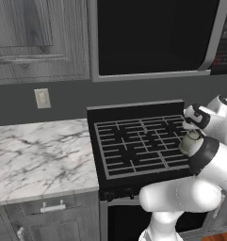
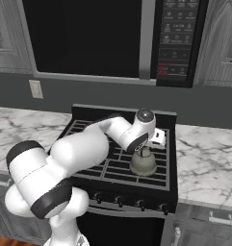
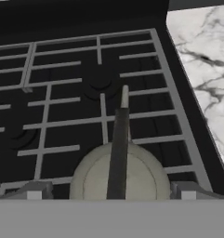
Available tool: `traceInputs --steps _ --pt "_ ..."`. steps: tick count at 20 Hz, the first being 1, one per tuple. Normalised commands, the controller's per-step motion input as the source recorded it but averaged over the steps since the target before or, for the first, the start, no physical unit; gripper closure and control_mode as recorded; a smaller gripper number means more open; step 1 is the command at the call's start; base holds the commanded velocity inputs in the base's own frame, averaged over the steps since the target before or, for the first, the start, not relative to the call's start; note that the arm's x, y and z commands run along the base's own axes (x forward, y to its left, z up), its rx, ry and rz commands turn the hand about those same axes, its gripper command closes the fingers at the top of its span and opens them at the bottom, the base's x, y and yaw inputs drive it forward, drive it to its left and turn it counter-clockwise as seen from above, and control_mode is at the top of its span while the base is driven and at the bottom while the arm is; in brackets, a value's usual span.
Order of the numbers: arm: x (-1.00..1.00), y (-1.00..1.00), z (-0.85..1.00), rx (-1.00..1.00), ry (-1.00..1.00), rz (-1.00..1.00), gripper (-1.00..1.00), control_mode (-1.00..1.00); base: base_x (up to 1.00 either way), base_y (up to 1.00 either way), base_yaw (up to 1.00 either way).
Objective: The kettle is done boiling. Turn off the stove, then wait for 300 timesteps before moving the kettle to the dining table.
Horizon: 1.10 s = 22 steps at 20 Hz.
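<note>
The kettle [image 2: 143,162], squat and grey-beige with a thin dark arched handle, sits on the front right burner of the black stove [image 2: 112,169]. From the left it shows as the kettle [image 1: 191,141] on the stove [image 1: 133,146], half behind my arm. My gripper [image 2: 147,147] hangs just above it, open. In the hand view the gripper [image 3: 111,191] straddles the kettle [image 3: 95,179]: one fingertip stands on each side, apart from the body, and the handle runs up the middle. Knobs [image 2: 132,202] line the stove's front. The dining table is out of view.
Marble counters flank the stove, one on the left [image 1: 39,155] and one on the right [image 2: 209,158]. A microwave [image 2: 180,43] hangs above the range. My own elbow [image 1: 181,195] bulks over the stove's front edge.
</note>
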Motion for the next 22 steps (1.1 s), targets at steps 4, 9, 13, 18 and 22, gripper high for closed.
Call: traceInputs --steps 4,9,13,18,22 --pt "0.16 -0.04 -0.12 0.00 0.00 0.02 -1.00 -1.00 0.00 0.00 0.00" --pt "0.13 0.00 -0.06 0.00 0.00 0.01 -1.00 -1.00 0.00 0.00 0.00" --pt "0.06 0.00 -0.07 0.00 0.02 0.00 1.00 -1.00 0.00 0.00 0.00" --pt "0.04 0.00 -0.04 0.00 0.00 0.00 1.00 -1.00 0.00 0.00 0.00" --pt "0.00 0.00 -0.10 0.00 0.00 0.00 1.00 -1.00 0.00 0.00 0.00"
